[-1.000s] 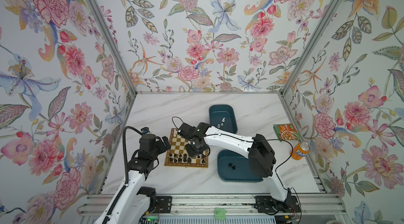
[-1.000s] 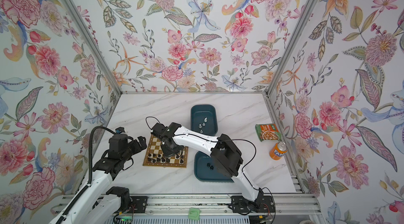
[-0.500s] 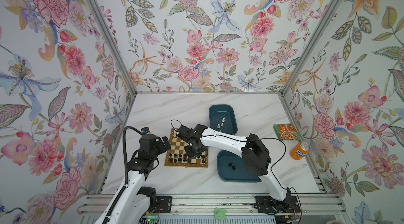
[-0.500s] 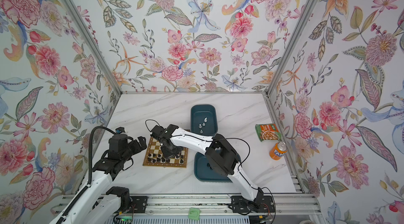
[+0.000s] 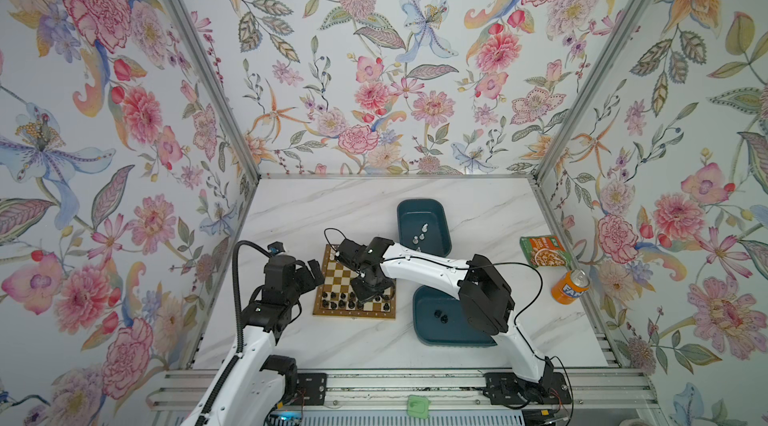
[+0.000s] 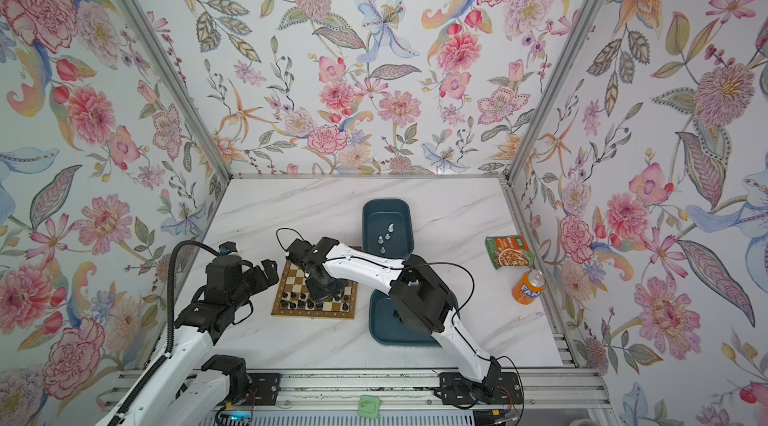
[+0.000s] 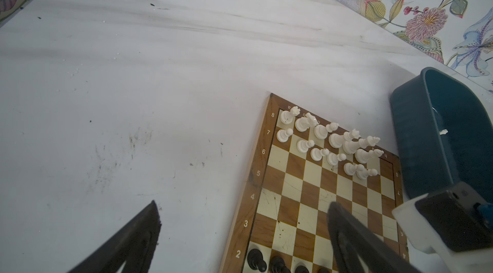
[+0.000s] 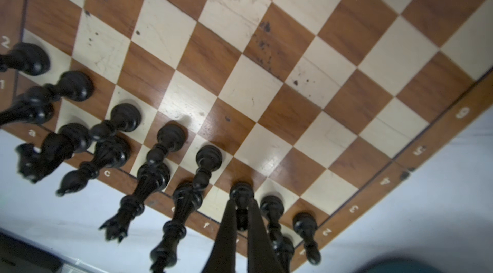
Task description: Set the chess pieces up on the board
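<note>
Right gripper [image 8: 241, 206] pinches a black pawn [image 8: 241, 189] onto the board [image 8: 240, 85]; next, probably let go cleanly. Left gripper [image 7: 244, 206] spread wide, empty.

Right claw [image 8: 241, 204] pinched on a black pawn [image 8: 241, 189], arm outstretched; left claw [image 7: 244, 205] spread wide

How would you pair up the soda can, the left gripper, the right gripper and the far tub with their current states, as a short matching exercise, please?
Things:
1. soda can
2. left gripper
3. right gripper
4. far tub

States:
A. holds a few white pieces
B. shut on a black piece
C. stands upright near the food packet
D. open and empty

Pairs: 1-C, 2-D, 3-B, 4-A.
</note>
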Tool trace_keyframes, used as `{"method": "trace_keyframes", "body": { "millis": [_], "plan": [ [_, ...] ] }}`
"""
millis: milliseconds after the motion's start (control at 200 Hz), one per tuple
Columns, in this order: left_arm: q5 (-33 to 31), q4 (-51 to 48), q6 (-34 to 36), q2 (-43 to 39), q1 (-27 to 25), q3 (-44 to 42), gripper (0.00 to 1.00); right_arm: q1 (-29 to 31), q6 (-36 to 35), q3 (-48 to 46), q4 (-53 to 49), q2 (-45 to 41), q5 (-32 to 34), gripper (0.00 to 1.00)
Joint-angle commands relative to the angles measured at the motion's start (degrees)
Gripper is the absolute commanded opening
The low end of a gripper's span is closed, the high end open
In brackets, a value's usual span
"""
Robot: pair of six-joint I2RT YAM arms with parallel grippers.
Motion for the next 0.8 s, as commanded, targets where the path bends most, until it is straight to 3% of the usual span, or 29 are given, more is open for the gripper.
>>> {"method": "trace_keyframes", "body": {
  "millis": [0, 796],
  "plan": [
    [-0.45, -1.00, 0.95, -0.74, 0.42, 0.99, 0.99, 0.01, -0.64, 0.15, -0.52, 0.84, -0.07, 0.06],
    [-0.86, -0.74, 1.44, -0.55, 0.43, 1.42, 0.99, -0.59, -1.03, 0.59, -0.30, 1.82, -0.84, 0.14]
  ]
}}
